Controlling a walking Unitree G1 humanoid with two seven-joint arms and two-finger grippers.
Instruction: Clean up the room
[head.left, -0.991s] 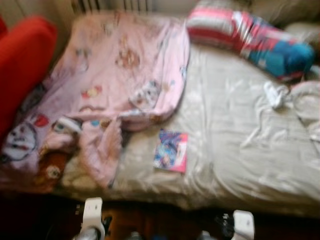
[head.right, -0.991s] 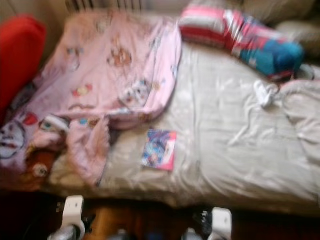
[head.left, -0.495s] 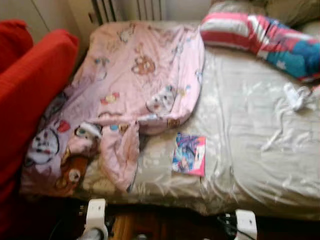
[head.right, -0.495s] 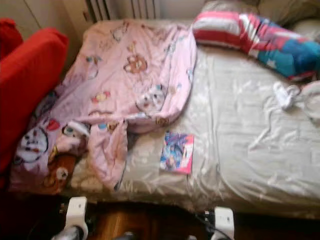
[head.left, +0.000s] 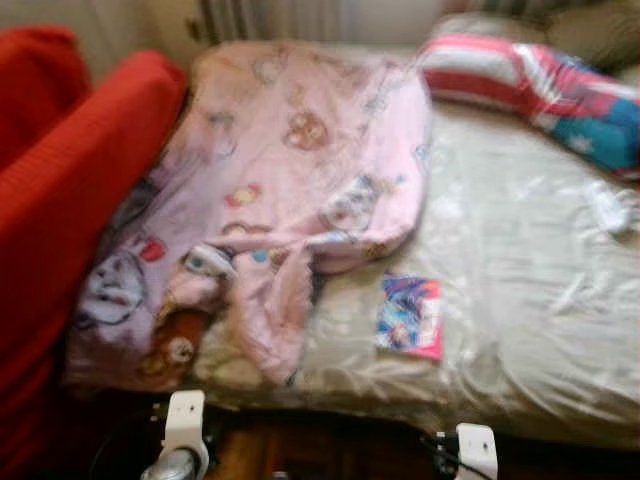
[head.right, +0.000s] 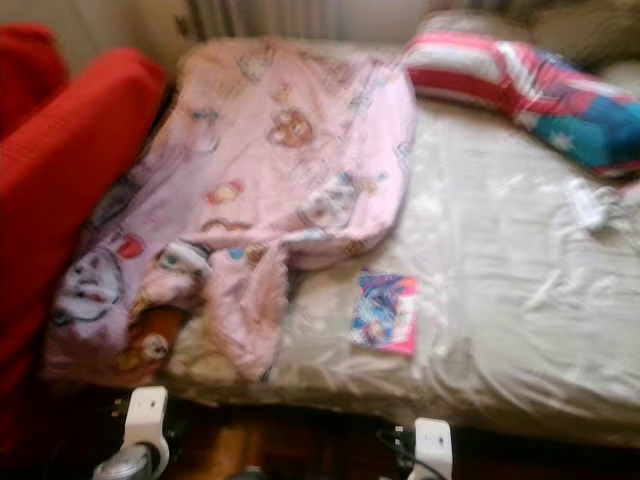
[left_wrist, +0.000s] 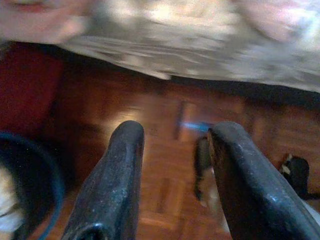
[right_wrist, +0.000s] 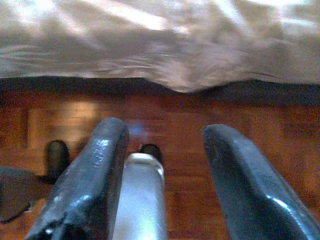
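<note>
Compared with a second ago, the whole scene has slid rightward and more of the red armchair (head.left: 70, 190) is taken in, so the camera has been turned left; nothing on the bed (head.left: 520, 300) appears shifted. Little tidying can be judged done. A crumpled pink blanket (head.left: 290, 190) is left heaped across the mattress, a striped pillow (head.right: 520, 85) lies askew at the head, and a small colourful book (head.left: 410, 317) rests near the front edge. Both arms are held low over the wooden floor (right_wrist: 165, 115): the left gripper (left_wrist: 172, 165) and right gripper (right_wrist: 165, 170) are spread wide, nothing held.
</note>
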